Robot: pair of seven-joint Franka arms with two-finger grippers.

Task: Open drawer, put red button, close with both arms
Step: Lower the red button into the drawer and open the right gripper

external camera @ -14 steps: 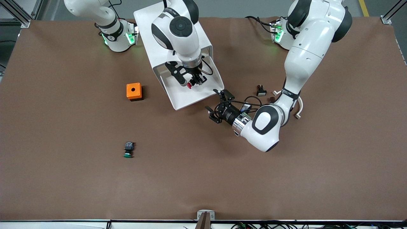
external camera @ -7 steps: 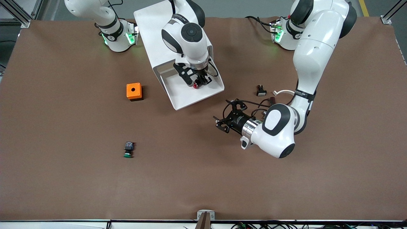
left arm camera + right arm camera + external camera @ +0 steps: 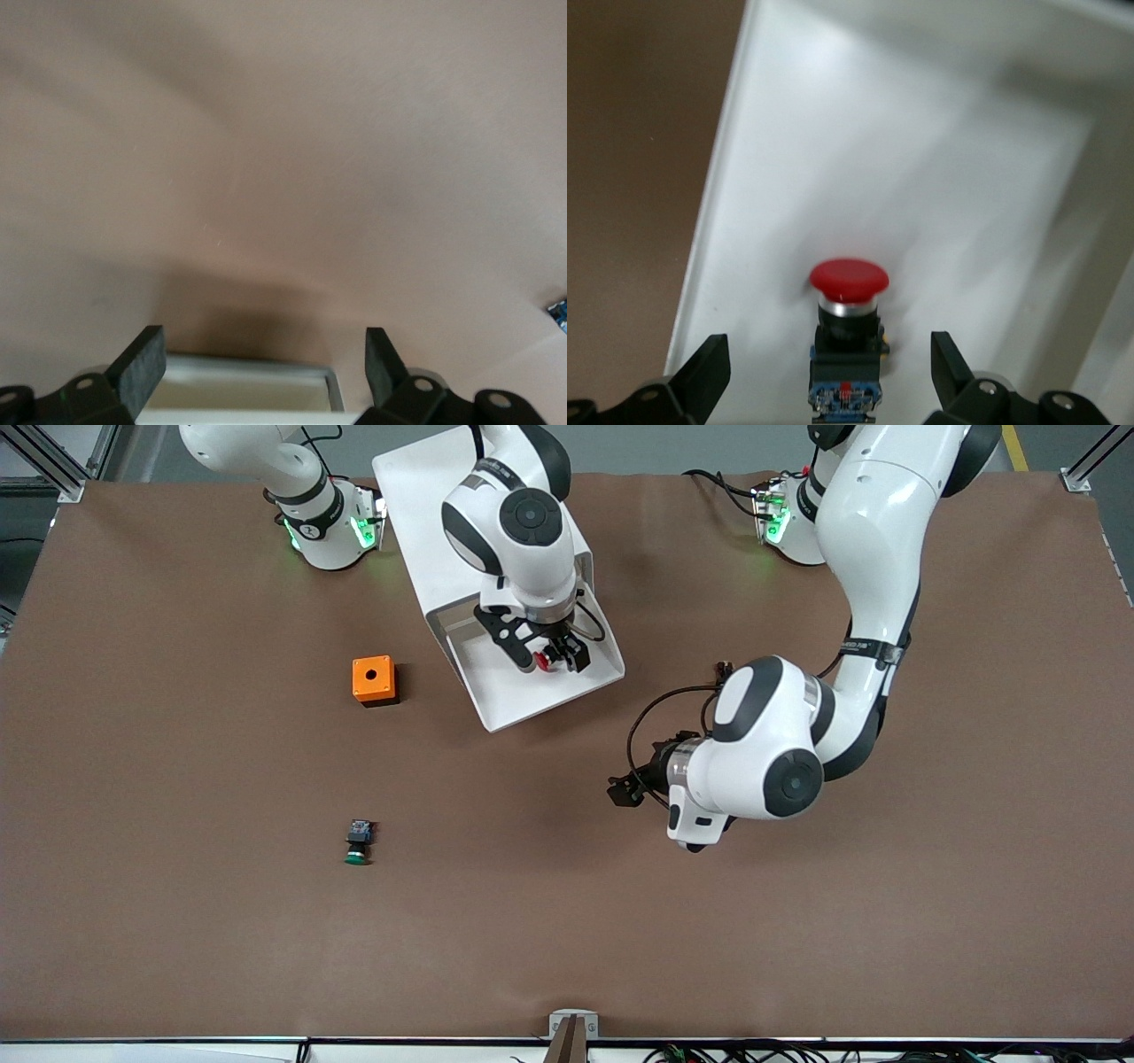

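Observation:
The drawer [image 3: 509, 695] stands pulled out of the white cabinet [image 3: 425, 505], its white floor [image 3: 921, 159] bare around the button. The red button [image 3: 544, 662] lies on its side in the drawer, red cap [image 3: 849, 278] away from the wrist. My right gripper [image 3: 556, 657] hangs just over it, open; in the right wrist view its fingers [image 3: 709, 359] straddle the button's black-and-blue body without touching. My left gripper [image 3: 624, 790] is open and empty over bare table, nearer the front camera than the drawer; in the left wrist view nothing lies between its fingers [image 3: 146, 354].
An orange box with a hole [image 3: 373, 679] sits beside the drawer toward the right arm's end. A green-capped button [image 3: 357, 843] lies nearer the front camera. The left arm's elbow [image 3: 771, 762] bulks over the table beside the drawer's front.
The right gripper has opened and let go of the red button, which now rests in the drawer. The left gripper drew away from the drawer's front toward the front camera.

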